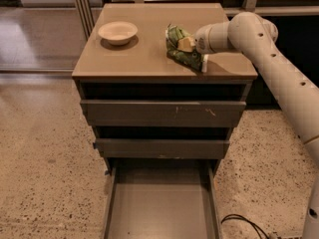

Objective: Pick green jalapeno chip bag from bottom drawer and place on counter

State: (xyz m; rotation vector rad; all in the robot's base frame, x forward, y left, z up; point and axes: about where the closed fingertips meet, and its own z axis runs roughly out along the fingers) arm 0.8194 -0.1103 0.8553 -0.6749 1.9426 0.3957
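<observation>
The green jalapeno chip bag (178, 53) lies on the counter (134, 54), right of centre, crinkled green with white patches. My gripper (192, 51) reaches in from the right on the white arm (259, 44) and is opening around the bag, with a tan finger pad (185, 44) pressed across its top. The bag's underside touches the counter. The bottom drawer (162, 208) is pulled fully out below and its grey tray holds nothing.
A white bowl (117, 32) stands at the counter's back left. The two upper drawers (162, 113) are slightly ajar. Speckled terrazzo floor surrounds the cabinet. A black cable (244, 223) lies on the floor at the lower right.
</observation>
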